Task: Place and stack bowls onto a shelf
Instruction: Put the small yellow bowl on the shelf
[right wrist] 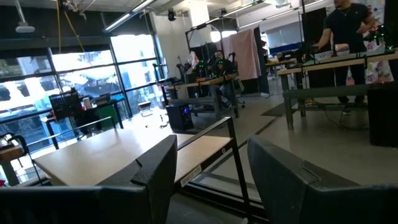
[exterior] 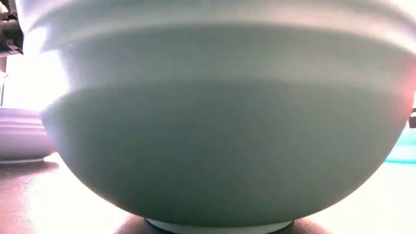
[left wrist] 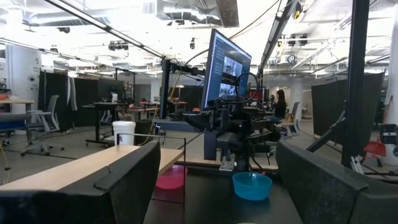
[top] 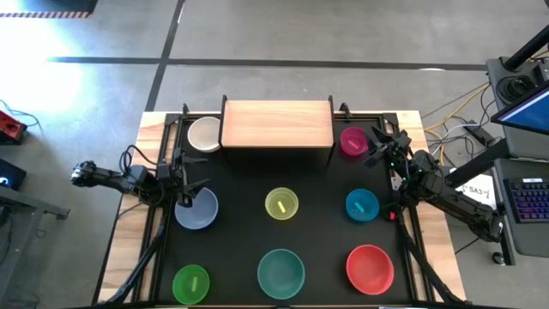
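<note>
Seen from above, eight bowls sat on the black surface [top: 249,184] and none on the wooden shelf [top: 277,124], which stood bare at the far edge; the task had yet to begin. At far left, the left gripper [top: 190,196] hovered over the far rim of the lavender bowl [top: 197,209], its jaws spread wide and empty. The white bowl [top: 204,134] lay just left of the shelf, the green bowl [top: 190,282] at the near left corner. In the middle were the yellow bowl [top: 281,205] and, nearer, the teal bowl [top: 281,270]. To the right, the magenta bowl [top: 352,141] stood just beside the shelf, with the blue bowl [top: 362,205] and red bowl [top: 370,267] nearer. The right gripper [top: 378,142] hung by the magenta bowl, jaws likewise parted and empty. The next move likely called for lowering onto a rim, closing and lifting to the shelf.
</note>
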You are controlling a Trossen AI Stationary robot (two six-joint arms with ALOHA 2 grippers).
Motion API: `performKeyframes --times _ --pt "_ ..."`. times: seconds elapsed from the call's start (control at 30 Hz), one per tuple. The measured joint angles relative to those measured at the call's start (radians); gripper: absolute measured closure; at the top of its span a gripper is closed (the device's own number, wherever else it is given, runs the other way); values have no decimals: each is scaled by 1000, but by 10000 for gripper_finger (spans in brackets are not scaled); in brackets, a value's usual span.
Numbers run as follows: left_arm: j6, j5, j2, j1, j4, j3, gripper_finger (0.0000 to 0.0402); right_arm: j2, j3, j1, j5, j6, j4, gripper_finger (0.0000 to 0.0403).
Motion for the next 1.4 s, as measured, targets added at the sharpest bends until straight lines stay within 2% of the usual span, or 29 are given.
performKeyframes --times 0.5,0.63,0.8,0.9,1.03,1.27,1.4 --pt "-5 7 1 0 33 0 99 0 0 0 0 2 0 218" --pt "-5 16 3 0 99 0 99 0 0 0 0 1 0 218" --pt "-5 -23 11 1 119 0 99 0 0 0 0 1 0 218" --pt "-68 -82 45 2 123 3 99 0 0 0 0 0 0 218" --pt "-91 -95 127 3 107 50 99 0 0 0 0 1 0 218" --pt "-137 -103 369 6 87 160 99 0 0 0 0 0 0 218" --pt "-231 -194 527 13 9 233 99 0 0 0 0 1 0 218"
